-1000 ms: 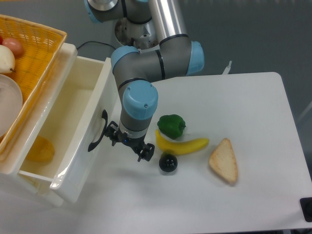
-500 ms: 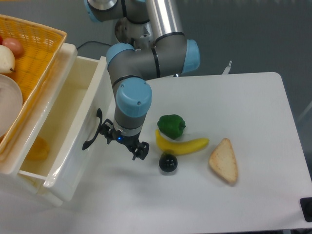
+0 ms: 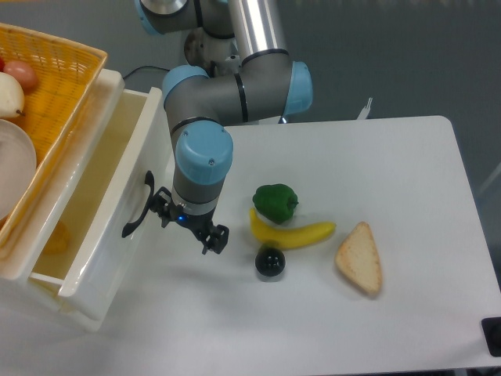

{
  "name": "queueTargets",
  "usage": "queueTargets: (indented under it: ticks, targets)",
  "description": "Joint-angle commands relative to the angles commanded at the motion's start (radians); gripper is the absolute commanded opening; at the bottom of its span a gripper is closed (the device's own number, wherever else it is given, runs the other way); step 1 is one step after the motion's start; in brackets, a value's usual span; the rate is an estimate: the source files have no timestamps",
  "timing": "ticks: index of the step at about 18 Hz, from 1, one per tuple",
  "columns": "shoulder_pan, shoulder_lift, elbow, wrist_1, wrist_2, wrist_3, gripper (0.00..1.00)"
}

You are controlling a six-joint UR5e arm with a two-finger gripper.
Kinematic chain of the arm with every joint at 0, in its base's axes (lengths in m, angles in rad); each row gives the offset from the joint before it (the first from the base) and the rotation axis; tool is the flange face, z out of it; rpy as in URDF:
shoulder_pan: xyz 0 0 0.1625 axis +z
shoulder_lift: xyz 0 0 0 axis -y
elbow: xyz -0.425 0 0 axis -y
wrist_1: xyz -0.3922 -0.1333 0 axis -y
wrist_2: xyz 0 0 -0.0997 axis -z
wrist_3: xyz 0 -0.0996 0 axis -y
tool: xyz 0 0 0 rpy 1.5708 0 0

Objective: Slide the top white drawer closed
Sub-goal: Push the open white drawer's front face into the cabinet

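- So, at the far left, a yellow wicker basket (image 3: 55, 86) sits on top of the cream cabinet (image 3: 109, 80), at the table's left edge, holding a white plate (image 3: 16, 168) and some pale produce.
- Below it, the top white drawer (image 3: 94, 235) has slid further into the cabinet than it was a second ago; less of its interior shows, though a good stretch is still open, so I judge the close roughly halfway done.
- Its long axis runs from the near-left toward the far edge of the table; its front panel faces right, toward me, and travel is leftward into the cabinet.
- A black curved handle (image 3: 137, 207) sits on that front.
- My gripper (image 3: 190, 229) has followed the drawer left and sits right against the front beside the handle, fingers spread, pinching nothing.
- Right of me, mid-table: a green pepper (image 3: 275, 201), a banana (image 3: 291, 233), a small black ball (image 3: 270, 262), then a slice of bread (image 3: 360, 258).
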Motion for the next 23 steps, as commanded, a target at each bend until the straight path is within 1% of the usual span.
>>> queueTargets:
  ticks: [3, 13, 23]
  targets:
    - [-0.005, 0.003, -0.011, 0.000, -0.002, 0.002, 1.00]
    - [-0.040, 0.011, -0.012, 0.000, -0.002, -0.003, 1.00]
    - [-0.054, 0.009, -0.011, 0.003, -0.002, -0.028, 1.00]
